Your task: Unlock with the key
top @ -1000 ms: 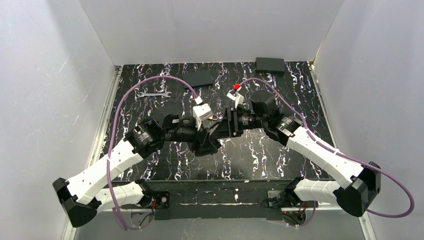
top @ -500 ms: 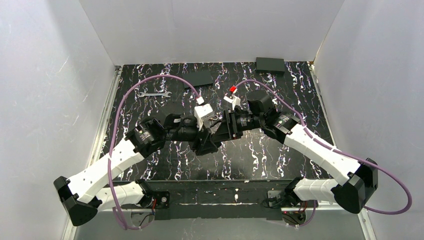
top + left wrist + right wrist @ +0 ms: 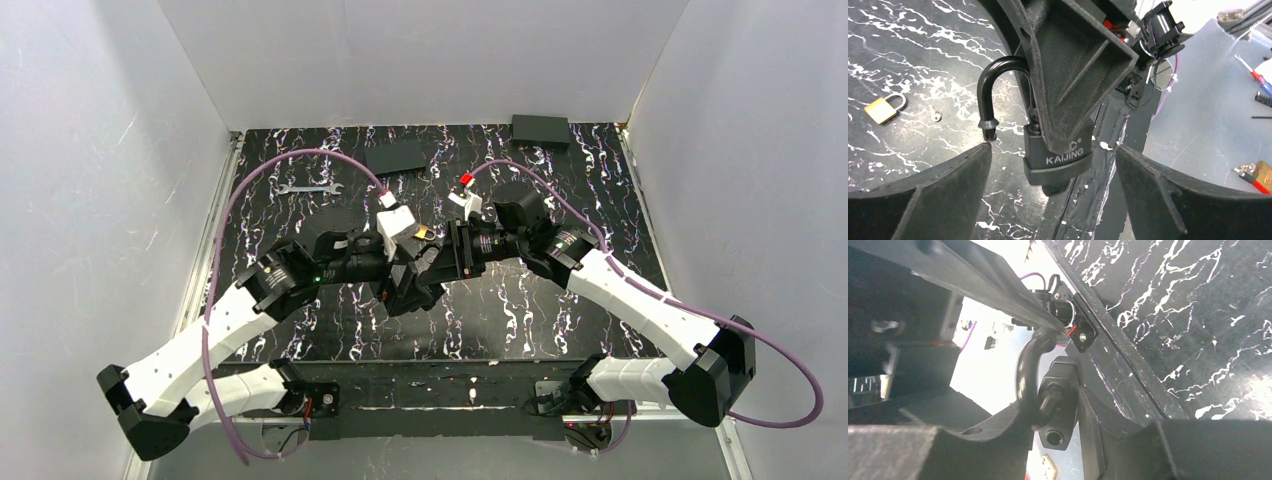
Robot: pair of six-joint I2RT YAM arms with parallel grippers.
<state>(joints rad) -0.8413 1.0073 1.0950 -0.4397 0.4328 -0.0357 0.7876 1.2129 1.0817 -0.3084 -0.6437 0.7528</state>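
Note:
A black padlock (image 3: 1058, 150) marked KAIJING hangs in the air, clamped between the fingers of my right gripper (image 3: 1058, 410). Its shackle (image 3: 993, 85) is swung open, with the free end out of the body; the right wrist view shows the empty shackle hole (image 3: 1053, 437). The key's rounded black head (image 3: 1055, 188) sticks out under the lock body, and its blade is hidden inside. My left gripper (image 3: 1053, 150) is open, its fingers (image 3: 933, 185) wide apart on either side of the lock and touching nothing. In the top view both grippers (image 3: 425, 265) meet mid-table.
A small brass padlock (image 3: 883, 107) and a tiny metal ring (image 3: 937, 116) lie on the black marbled table (image 3: 520, 300). A silver wrench (image 3: 308, 187) lies back left. Two flat black boxes (image 3: 395, 155) (image 3: 540, 130) sit at the back. White walls enclose three sides.
My left arm has barely moved, but its wrist has turned. The right arm has sunk slightly, still holding the padlock.

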